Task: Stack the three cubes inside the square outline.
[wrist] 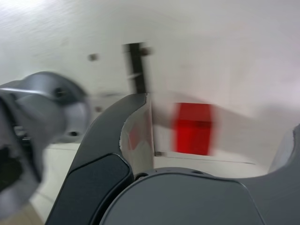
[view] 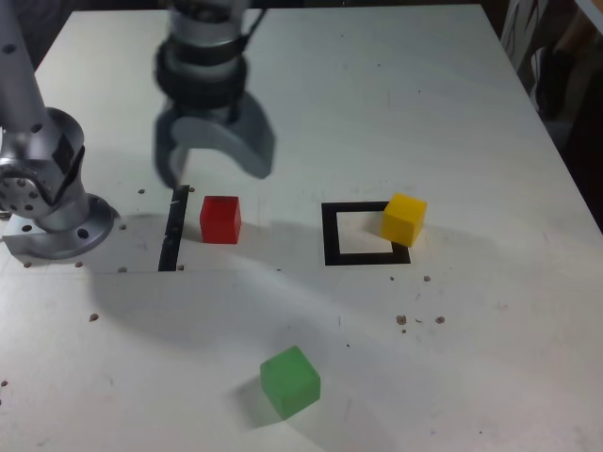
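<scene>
The gripper (view: 215,165) hangs above the white table (view: 471,330) with its two dark jaws spread wide apart and nothing between them. It is blurred in the exterior view.

The red cube (view: 220,219) sits on the table just below the jaws in the exterior view, slightly toward that view's right of the gap's middle, and clear of both jaws. In the wrist view the red cube (wrist: 193,128) shows between the two jaws, nearer the one that reflects it, with table visible on either side of it.

A thin black strip (view: 174,231) lies just beside the red cube, on the exterior view's left of it, under the jaw on that side.

The square outline (view: 330,235) lies well to the exterior view's right of the gripper. The yellow cube (view: 403,218) rests on its far right corner, overlapping the black frame. The green cube (view: 290,380) lies alone near the exterior view's lower edge, well apart from the gripper and from the other cubes.

The arm's base (view: 52,212) stands at the exterior view's left.
</scene>
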You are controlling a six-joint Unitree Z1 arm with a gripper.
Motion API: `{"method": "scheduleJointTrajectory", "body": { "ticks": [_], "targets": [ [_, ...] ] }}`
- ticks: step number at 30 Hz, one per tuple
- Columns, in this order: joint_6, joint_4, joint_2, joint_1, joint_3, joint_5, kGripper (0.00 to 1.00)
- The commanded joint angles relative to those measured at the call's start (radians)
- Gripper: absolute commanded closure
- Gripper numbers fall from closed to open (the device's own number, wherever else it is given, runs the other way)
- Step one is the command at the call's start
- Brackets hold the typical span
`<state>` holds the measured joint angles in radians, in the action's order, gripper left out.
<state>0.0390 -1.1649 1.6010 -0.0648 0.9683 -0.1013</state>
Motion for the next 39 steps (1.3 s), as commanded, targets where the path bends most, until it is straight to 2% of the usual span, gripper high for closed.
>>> {"method": "scheduleJointTrajectory", "body": {
  "ticks": [1,8,14,17,24,27,34,39],
  "targets": [
    [-0.005,0.017,0.006,0.001,-0.015,0.016,0.01],
    [-0.032,0.138,0.05,-0.003,-0.102,0.075,0.04],
    [-0.044,0.198,0.098,-0.012,-0.112,0.082,0.11],
    [-0.045,0.207,0.113,-0.012,-0.11,0.077,0.21],
    [-0.045,0.238,0.137,-0.012,-0.101,0.07,0.54],
    [-0.047,0.246,0.143,-0.012,-0.097,0.071,0.64],
    [-0.069,0.246,0.159,-0.012,-0.079,0.091,0.71],
    [-0.079,0.237,0.167,-0.012,-0.073,0.092,0.75]
  ]
}}
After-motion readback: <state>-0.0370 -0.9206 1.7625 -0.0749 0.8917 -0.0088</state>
